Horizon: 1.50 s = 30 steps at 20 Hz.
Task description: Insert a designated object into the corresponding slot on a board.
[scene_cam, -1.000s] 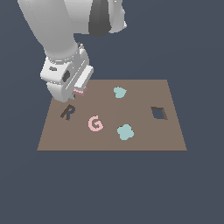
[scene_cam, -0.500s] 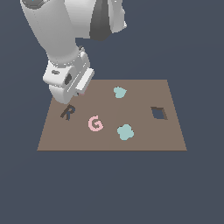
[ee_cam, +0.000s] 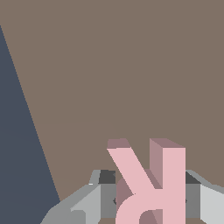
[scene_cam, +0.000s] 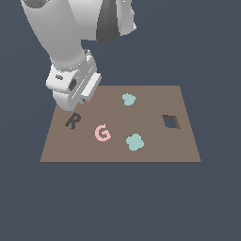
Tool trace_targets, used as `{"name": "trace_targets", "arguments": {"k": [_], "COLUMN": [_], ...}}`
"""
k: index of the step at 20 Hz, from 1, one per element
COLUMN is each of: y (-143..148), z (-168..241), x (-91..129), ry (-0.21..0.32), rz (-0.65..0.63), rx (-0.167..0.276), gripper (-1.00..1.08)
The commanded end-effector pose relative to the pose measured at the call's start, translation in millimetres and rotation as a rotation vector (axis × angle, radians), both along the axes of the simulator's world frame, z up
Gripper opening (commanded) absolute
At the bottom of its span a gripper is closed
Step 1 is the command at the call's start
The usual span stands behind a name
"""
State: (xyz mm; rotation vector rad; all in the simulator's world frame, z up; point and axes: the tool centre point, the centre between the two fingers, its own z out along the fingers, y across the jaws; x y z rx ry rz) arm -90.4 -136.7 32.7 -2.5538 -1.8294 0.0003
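The brown board (scene_cam: 150, 155) lies flat in the exterior view. The dark R-shaped slot (scene_cam: 72, 120) is near its corner at the exterior view's left. My gripper (scene_cam: 84, 100) hangs just above and behind the slot. In the wrist view my gripper (ee_cam: 151, 192) is shut on the pale-pink R block (ee_cam: 151, 183), with a grey finger (ee_cam: 89, 197) on each side and bare board (ee_cam: 131, 65) below. In the exterior view the arm hides the R block almost wholly.
A pink letter G (scene_cam: 102, 133) lies beside the slot. Two light-teal blobs sit on the board, one at the back (scene_cam: 128, 99) and one at the front (scene_cam: 135, 142). A dark diamond-like cut-out (scene_cam: 171, 121) is toward the exterior view's right.
My gripper has shifted slightly along the board's back edge near the R slot while still holding the block. Nothing on the board has moved.
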Motion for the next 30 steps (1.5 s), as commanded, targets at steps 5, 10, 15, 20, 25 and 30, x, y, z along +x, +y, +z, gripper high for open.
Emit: {"name": "trace_targets", "arguments": {"k": [5,10,15,20,25,30], "y": [0,2,5,8,11,14], "z": [1,1,2,2,3,4], "x": [1,3,7,14,24,37], "ry": [0.0,0.0,0.0,-0.001,-0.001,-0.001], "rz": [-0.007,-0.046,-0.121,-0.233,-0.383,-0.572], "rx": [0.0,0.0,0.0,0.0,0.0,0.001], "gripper": [-1.0,-1.0,-1.0,-1.0,-1.0,-1.0]}}
